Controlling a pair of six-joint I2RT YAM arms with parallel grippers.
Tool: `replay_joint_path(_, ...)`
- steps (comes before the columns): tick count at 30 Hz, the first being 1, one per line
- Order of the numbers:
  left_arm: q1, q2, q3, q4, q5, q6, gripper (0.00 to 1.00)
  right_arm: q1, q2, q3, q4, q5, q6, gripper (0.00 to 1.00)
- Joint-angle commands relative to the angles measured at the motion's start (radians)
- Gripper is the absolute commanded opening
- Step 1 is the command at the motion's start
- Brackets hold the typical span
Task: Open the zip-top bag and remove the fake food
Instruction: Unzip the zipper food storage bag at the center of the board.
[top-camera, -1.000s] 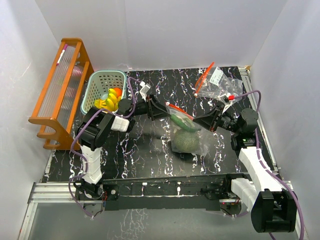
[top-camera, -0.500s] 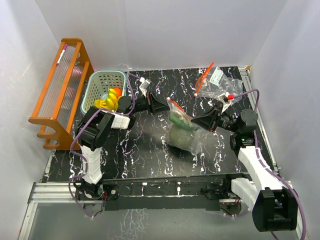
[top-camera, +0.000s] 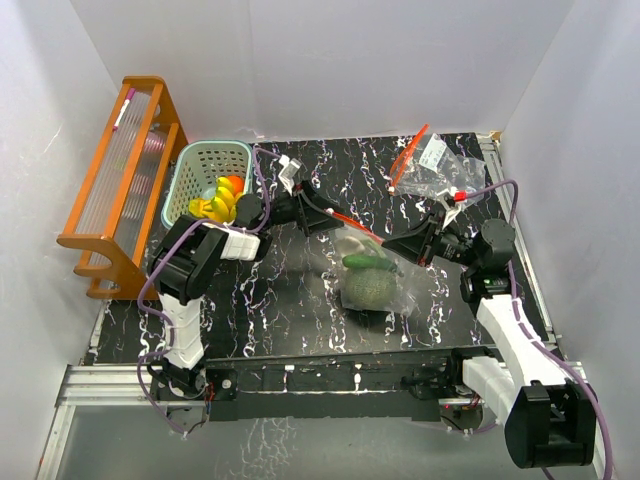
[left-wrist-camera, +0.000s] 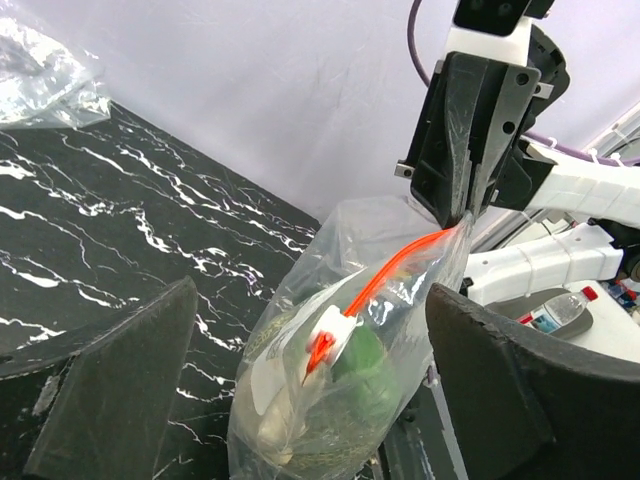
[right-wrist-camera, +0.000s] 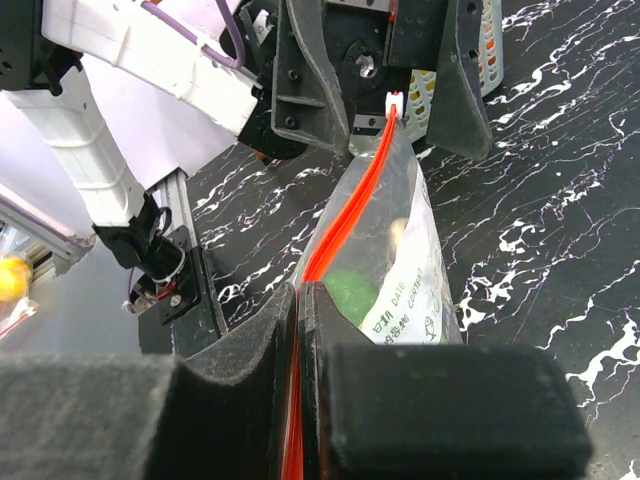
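Observation:
A clear zip-top bag (top-camera: 378, 288) hangs between my two grippers by its orange zip strip (top-camera: 362, 229). Inside it are a green piece (left-wrist-camera: 365, 355), a netted green round piece (top-camera: 366, 287) and a pale piece. My right gripper (top-camera: 400, 243) is shut on the zip strip's end (right-wrist-camera: 298, 290). My left gripper (top-camera: 325, 215) is open, its fingers (left-wrist-camera: 130, 390) wide on both sides of the bag, not touching it. The white slider (left-wrist-camera: 330, 335) sits between them and also shows in the right wrist view (right-wrist-camera: 393, 100). A banana bunch and an orange (top-camera: 222, 197) lie in the teal basket.
The teal basket (top-camera: 190, 165) stands at the back left, beside an orange wooden rack (top-camera: 120, 180). Another clear zip-top bag (top-camera: 435, 165) with an orange strip lies at the back right. White walls close in the black marbled table (top-camera: 270, 300).
The bag swung left and then back. Its zip strip now runs from the right gripper to between the open left fingers. Both arms have hardly moved.

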Motion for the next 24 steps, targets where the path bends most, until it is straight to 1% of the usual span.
replay_joint_path(1, -0.017, -0.044, -0.026, 0.194, -0.015, 0.037, 0.97, 0.006, -0.049, 0.057, 0.051, -0.008, 0.019, 0.08)
replay_joint_path(3, -0.025, -0.047, -0.031, 0.194, -0.016, 0.041, 0.97, 0.007, -0.064, 0.059, 0.091, -0.017, 0.062, 0.08)
replay_joint_path(6, -0.045, -0.073, -0.047, 0.194, -0.035, 0.060, 0.92, 0.007, -0.071, 0.075, 0.125, -0.020, 0.107, 0.08)
replay_joint_path(9, -0.069, -0.108, -0.060, 0.194, -0.055, 0.077, 0.81, 0.006, -0.074, 0.092, 0.136, -0.015, 0.122, 0.08)
replay_joint_path(10, -0.076, -0.115, -0.058, 0.194, -0.056, 0.076, 0.76, 0.007, -0.074, 0.095, 0.145, -0.017, 0.131, 0.08)
replay_joint_path(14, -0.084, -0.129, -0.037, 0.194, -0.057, 0.060, 0.49, 0.007, -0.076, 0.084, 0.194, -0.032, 0.172, 0.08)
replay_joint_path(15, -0.085, -0.135, -0.033, 0.194, -0.065, 0.055, 0.37, 0.006, -0.077, 0.082, 0.195, -0.030, 0.177, 0.08)
replay_joint_path(17, -0.084, -0.146, -0.022, 0.194, -0.090, 0.034, 0.08, 0.008, -0.079, 0.077, 0.196, -0.028, 0.183, 0.08)
replay_joint_path(18, -0.084, -0.150, -0.014, 0.194, -0.096, 0.023, 0.00, 0.009, -0.078, 0.073, 0.193, -0.025, 0.185, 0.08)
replay_joint_path(21, -0.083, -0.170, -0.006, 0.194, -0.103, 0.008, 0.00, 0.009, -0.075, 0.076, 0.142, -0.002, 0.158, 0.08)
replay_joint_path(24, -0.082, -0.178, 0.011, 0.192, -0.057, -0.007, 0.00, 0.009, -0.075, 0.106, 0.004, 0.074, 0.083, 0.08)
